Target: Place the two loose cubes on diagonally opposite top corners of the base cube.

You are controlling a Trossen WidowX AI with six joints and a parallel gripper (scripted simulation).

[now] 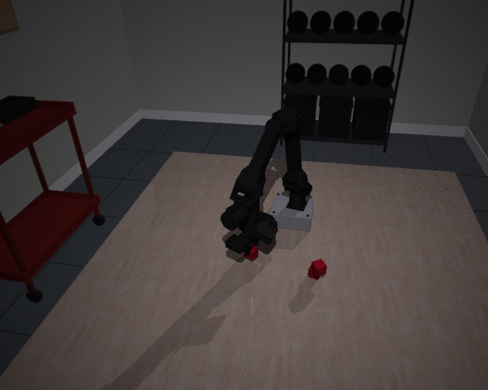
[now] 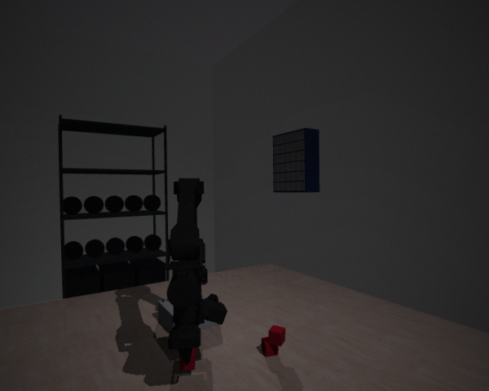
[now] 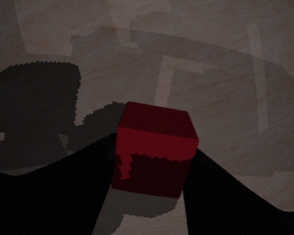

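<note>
Currently, going left to right in top view: arm (image 1: 273, 142) reaching down from grey mount (image 1: 294, 214), gripper (image 1: 249, 254) sitting low over wooden floor (image 1: 362, 302), fingers clamping loose red cube (image 1: 251, 252) from both sides. Wrist view showing same cube (image 3: 155, 149) pinched between two dark fingers, held just clear of floor. Further right, well apart, second red cube (image 1: 319, 266) perching on base cube (image 1: 312, 273), seeming to overhang one upper corner.
</note>
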